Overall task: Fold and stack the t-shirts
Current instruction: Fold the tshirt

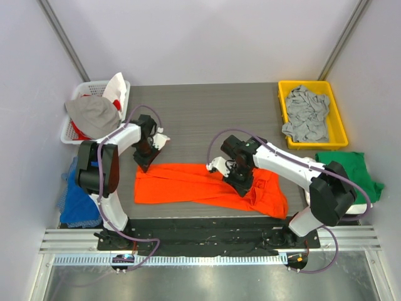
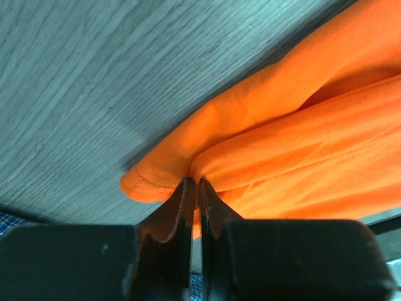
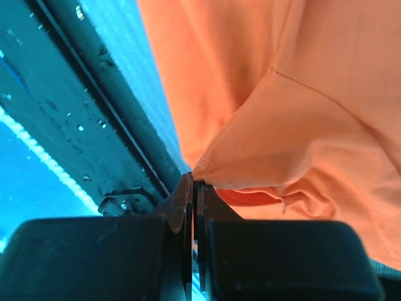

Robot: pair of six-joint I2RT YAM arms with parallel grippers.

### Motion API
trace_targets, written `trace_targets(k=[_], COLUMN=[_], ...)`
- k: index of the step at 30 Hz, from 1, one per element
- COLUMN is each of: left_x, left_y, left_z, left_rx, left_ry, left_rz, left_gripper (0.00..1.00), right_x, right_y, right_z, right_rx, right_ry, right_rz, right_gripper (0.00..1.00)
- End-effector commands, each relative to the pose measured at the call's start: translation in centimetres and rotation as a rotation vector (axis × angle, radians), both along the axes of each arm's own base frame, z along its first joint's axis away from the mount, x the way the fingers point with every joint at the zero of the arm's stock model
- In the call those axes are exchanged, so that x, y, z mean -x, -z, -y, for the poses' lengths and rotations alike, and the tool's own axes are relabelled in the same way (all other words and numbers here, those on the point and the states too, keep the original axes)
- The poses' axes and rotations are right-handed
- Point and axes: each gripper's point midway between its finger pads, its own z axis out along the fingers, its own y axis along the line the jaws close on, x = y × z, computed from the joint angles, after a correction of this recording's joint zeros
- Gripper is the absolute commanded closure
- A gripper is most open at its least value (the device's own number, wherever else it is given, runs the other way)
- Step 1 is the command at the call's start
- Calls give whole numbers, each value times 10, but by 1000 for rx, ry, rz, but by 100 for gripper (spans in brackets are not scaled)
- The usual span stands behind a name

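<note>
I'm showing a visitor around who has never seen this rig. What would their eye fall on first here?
The bright orange cloth t-shirt spread across the near middle of the dark wooden table stands out most. The left arm pinches its far left corner and the right arm a fold right of its middle, both jaws shut on it. Next comes the yellow plastic bin at the far right, holding a crumpled grey shirt.
</note>
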Motion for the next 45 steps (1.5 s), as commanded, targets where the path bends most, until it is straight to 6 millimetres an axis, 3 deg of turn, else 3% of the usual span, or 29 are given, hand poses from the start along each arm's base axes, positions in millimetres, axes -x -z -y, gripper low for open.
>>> trace_targets(k=[1, 10, 11, 13, 14, 17, 21, 26, 33, 45], left_x=[-11, -12, -13, -13, -13, -14, -15, -13, -11, -7], left_y=[-8, -12, -12, -13, -13, -13, -14, -17, -17, -11], left_z=[2, 1, 1, 0, 0, -1, 1, 1, 2, 2], left_rx=[-7, -11, -11, -15, -20, -23, -15, -11, -2, -1], left_ry=[-10, -10, -12, -9, -11, -9, -12, -10, -12, -10], left_rz=[26, 30, 31, 34, 33, 32, 33, 39, 37, 21], left_gripper=[90, 91, 91, 91, 91, 90, 91, 90, 91, 90], right_x=[13, 33, 33, 34, 34, 31, 15, -8, -11, -24], right_y=[-18, -9, -8, -9, -9, -11, -14, -2, 14, 14], right_z=[-5, -8, -8, -8, -9, -8, -1, 29, 48, 61], right_rx=[-21, 21, 19, 19, 15, 14, 45, 179, 248, 293], right_ry=[-37, -98, -101, -107, -107, -104, -74, -30, -22, -7], right_rz=[-8, -62, -60, -52, -47, -20, 81, 249, 287, 339], right_gripper=[99, 96, 81, 71, 58, 48, 48, 50, 52, 53])
